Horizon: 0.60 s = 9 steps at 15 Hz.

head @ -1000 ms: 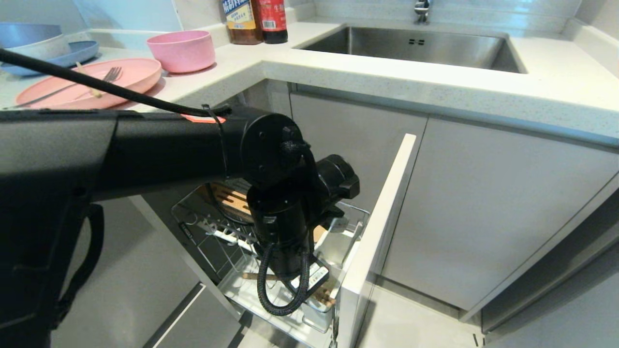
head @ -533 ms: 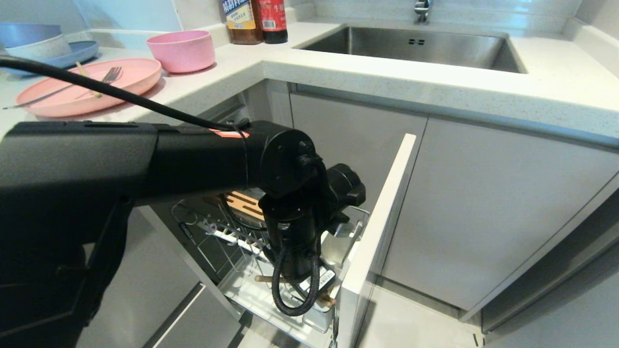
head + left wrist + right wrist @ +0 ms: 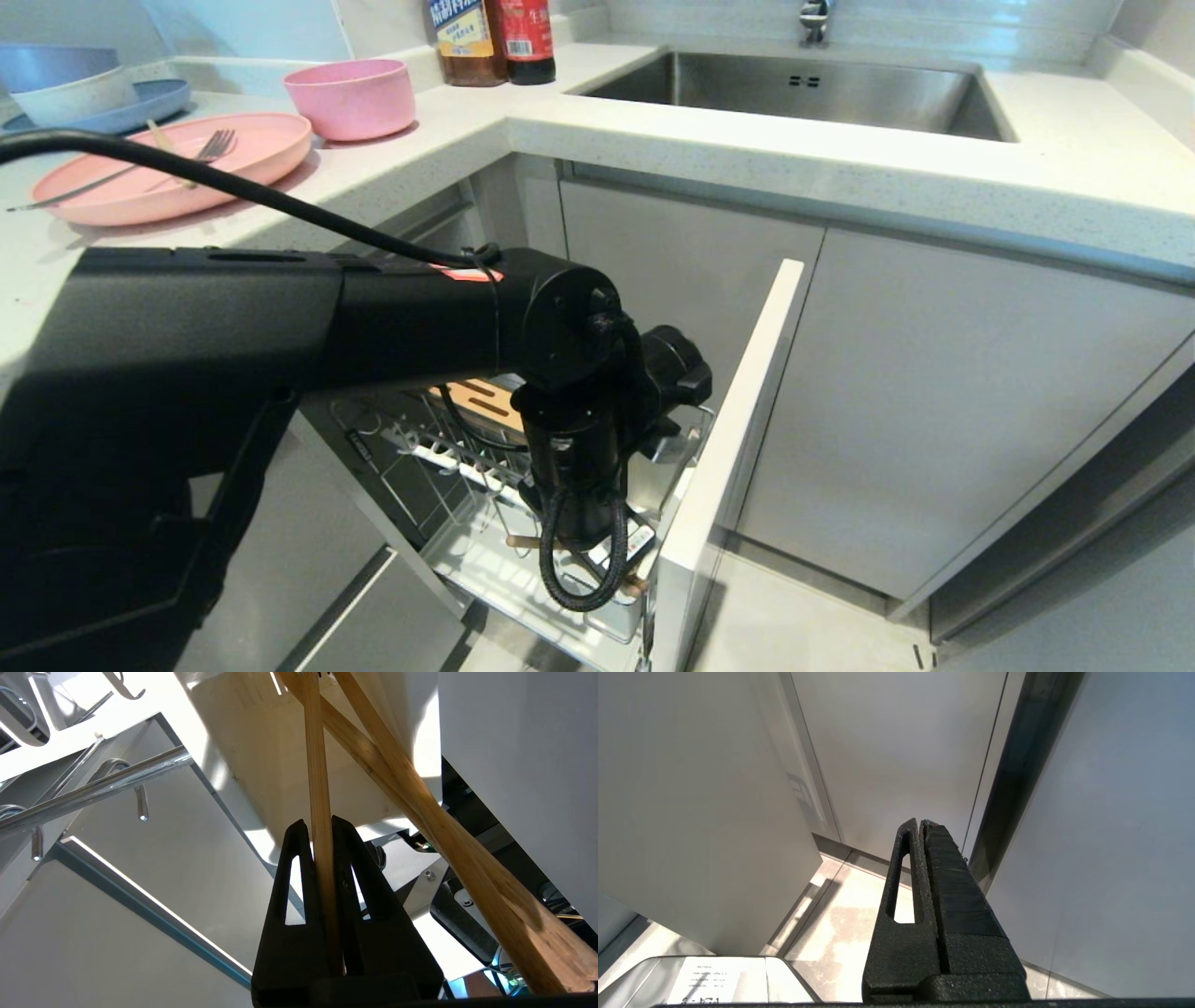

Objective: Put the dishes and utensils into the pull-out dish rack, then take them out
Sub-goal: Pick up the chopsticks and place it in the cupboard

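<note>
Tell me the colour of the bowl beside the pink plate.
Matte pink bowl, like the plate; clearest in the head view.

Counter [image 3: 653,140] runs along the back and wraps round the left side. On its left stretch: plate [image 3: 252,149] nearest the edge, fork [image 3: 201,149] lying across it; bowl [image 3: 353,96] just behind and to the right of the plate; stacked dishes [image 3: 79,93] further left. Two bottles [image 3: 493,37] stand at the corner behind the bowl; sink [image 3: 803,89] set into the counter to their right. Below the corner, dish rack [image 3: 448,467] pulled out from the cabinets, its front panel [image 3: 738,420] on the right. Left arm [image 3: 373,317] reaches over the rack; left end effector [image 3: 318,826] down inside it, beside a utensil cup [image 3: 280,756], chopsticks [image 3: 373,760] leaning into the cup. Right end effector [image 3: 921,822] low, before the cabinet doors [image 3: 901,751].
</note>
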### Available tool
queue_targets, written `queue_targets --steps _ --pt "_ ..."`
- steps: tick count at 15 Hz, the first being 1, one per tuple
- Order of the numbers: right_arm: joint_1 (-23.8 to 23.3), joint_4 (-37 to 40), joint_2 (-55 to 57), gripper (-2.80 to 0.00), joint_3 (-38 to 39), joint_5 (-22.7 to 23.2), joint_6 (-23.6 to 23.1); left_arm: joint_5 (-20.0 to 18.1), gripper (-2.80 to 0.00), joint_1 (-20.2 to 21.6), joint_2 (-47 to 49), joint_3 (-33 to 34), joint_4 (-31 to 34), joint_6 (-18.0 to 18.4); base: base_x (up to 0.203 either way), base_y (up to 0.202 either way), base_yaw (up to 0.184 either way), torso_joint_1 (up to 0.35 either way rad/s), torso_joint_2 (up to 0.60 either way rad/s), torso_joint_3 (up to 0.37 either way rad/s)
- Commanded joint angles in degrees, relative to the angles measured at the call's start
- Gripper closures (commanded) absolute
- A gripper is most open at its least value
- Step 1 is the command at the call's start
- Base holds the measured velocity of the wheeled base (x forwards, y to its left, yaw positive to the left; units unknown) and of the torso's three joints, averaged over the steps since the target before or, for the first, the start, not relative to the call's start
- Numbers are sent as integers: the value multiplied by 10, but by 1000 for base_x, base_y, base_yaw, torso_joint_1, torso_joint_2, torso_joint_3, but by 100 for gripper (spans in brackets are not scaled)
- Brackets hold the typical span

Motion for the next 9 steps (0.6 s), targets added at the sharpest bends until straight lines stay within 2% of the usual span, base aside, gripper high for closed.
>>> queue_targets --steps 1,7,8,9 --pt "0 0 0 0 1 0 0 2 0 1 2 1 5 0 0 0 0 0 0 0" --pt "0 0 0 0 1 0 0 2 0 0 -1 0 4 -3 0 0 0 0 0 0" --pt "0 0 0 0 1 0 0 2 -280 0 -1 1 7 -3 0 0 0 0 0 0" --pt "0 0 0 0 1 0 0 2 -280 0 -1 1 7 -3 0 0 0 0 0 0"
